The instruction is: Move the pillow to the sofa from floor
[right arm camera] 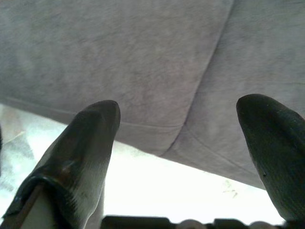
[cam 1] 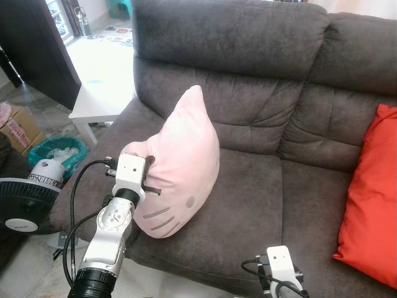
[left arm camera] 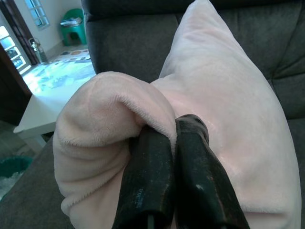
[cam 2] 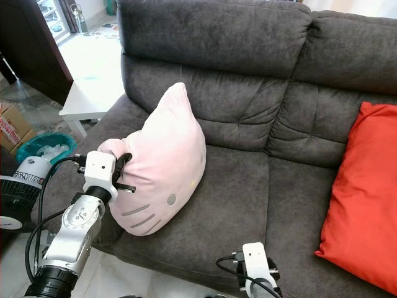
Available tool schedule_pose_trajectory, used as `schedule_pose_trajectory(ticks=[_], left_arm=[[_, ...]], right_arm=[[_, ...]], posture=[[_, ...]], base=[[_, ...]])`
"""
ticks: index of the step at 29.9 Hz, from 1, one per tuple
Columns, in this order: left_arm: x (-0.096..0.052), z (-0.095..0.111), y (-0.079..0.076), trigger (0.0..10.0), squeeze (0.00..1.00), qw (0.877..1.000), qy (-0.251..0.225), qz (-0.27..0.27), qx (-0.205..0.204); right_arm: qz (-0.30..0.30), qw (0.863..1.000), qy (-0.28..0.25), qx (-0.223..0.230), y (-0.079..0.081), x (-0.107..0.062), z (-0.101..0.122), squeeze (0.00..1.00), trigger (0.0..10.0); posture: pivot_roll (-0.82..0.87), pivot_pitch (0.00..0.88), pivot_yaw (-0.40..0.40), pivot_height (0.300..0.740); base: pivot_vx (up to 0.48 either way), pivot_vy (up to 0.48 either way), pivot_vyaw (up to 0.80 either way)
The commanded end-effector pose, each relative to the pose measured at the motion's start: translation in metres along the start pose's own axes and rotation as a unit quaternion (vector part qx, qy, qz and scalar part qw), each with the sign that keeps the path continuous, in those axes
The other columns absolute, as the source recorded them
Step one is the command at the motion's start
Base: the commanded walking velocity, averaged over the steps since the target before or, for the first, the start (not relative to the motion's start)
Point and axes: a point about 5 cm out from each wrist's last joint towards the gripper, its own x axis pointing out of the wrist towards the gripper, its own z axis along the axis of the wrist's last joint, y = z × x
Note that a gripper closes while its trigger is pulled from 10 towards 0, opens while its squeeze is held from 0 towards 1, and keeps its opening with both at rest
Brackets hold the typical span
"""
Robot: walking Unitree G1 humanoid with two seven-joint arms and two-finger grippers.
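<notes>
Sofa [cam 1: 260, 205]: dark grey, with a deep seat and a padded back; it took up most of the head views.
Red cushion [cam 1: 372, 198]: stood leaning at the sofa's right end, well apart from the pillow.
Pillow [cam 1: 183, 164]: pale pink, with stitched whiskers and a small oval mark on its face. It stood tilted on the left seat of the sofa, its pointed corner up against the backrest and its lower edge on the seat near the front.
White table [cam 1: 102, 93]: stood beside the sofa's left arm.
Fan [cam 1: 28, 198]: stood on the floor, left of the sofa.
Left gripper [left arm camera: 174, 131]: fingers pressed together, clamped on a bunched fold at the pillow's left corner.
Right gripper [right arm camera: 178, 124]: low by the sofa's front edge, fingers wide apart, holding nothing.
</notes>
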Motion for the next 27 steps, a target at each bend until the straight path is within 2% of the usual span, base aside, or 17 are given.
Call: schedule_pose_trajectory(ticks=[1, 7, 8, 9, 11, 14, 20, 24, 27], left_arm=[[0.001, 0.012, 0.001, 10.0, 0.00, 1.000, -0.025, 0.000, 0.011], [0.000, 0.008, -0.003, 10.0, 0.00, 1.000, -0.013, -0.019, -0.002], [0.000, -0.002, -0.006, 10.0, 0.00, 0.999, 0.025, -0.027, -0.029], [0.000, -0.004, -0.006, 10.0, 0.00, 0.998, 0.031, -0.023, -0.040], [0.000, -0.004, 0.000, 10.0, 0.00, 0.997, 0.029, 0.007, -0.076], [0.001, -0.003, 0.001, 10.0, 0.00, 0.997, 0.027, 0.016, -0.077], [0.002, -0.001, 0.011, 10.0, 0.00, 0.993, 0.026, 0.071, -0.087], [0.001, -0.005, 0.027, 10.0, 0.00, 0.980, 0.042, 0.148, -0.125], [0.000, -0.004, 0.030, 10.0, 0.00, 0.978, 0.042, 0.158, -0.131]], right_arm=[[0.005, 1.000, 0.007, -0.003, 0.001, -0.002, -0.006, 0.00, 10.0], [0.009, 1.000, 0.006, -0.008, 0.003, 0.000, -0.003, 0.00, 10.0], [0.010, 1.000, 0.008, -0.013, 0.003, 0.000, -0.002, 0.00, 10.0], [0.010, 1.000, 0.009, -0.013, 0.003, 0.000, -0.002, 0.00, 10.0], [0.011, 1.000, 0.008, -0.013, 0.004, 0.000, -0.002, 0.00, 10.0], [0.013, 1.000, 0.008, -0.017, 0.004, 0.000, -0.002, 0.00, 10.0], [0.016, 1.000, 0.006, -0.017, 0.004, 0.000, -0.002, 0.00, 10.0], [0.017, 1.000, 0.006, -0.017, 0.003, 0.000, -0.002, 0.00, 10.0], [0.008, 1.000, 0.007, -0.007, 0.001, 0.000, -0.002, 0.00, 10.0]], posture=[[0.12, 0.094, -0.012, 0.740], [0.12, 0.093, -0.011, 0.740], [0.12, 0.089, -0.013, 0.740], [0.12, 0.089, -0.013, 0.740], [0.12, 0.088, -0.015, 0.740], [0.12, 0.087, -0.015, 0.740], [0.12, 0.085, -0.016, 0.740], [0.12, 0.084, -0.016, 0.740], [0.12, 0.083, -0.015, 0.740]], base=[[0.000, 0.000, 0.00], [0.000, 0.000, 0.00], [0.000, 0.000, 0.00], [0.000, 0.000, 0.00], [0.000, 0.000, 0.00], [0.000, 0.000, 0.00], [0.000, 0.000, 0.00], [0.000, 0.000, 0.00], [0.000, 0.000, 0.00]])
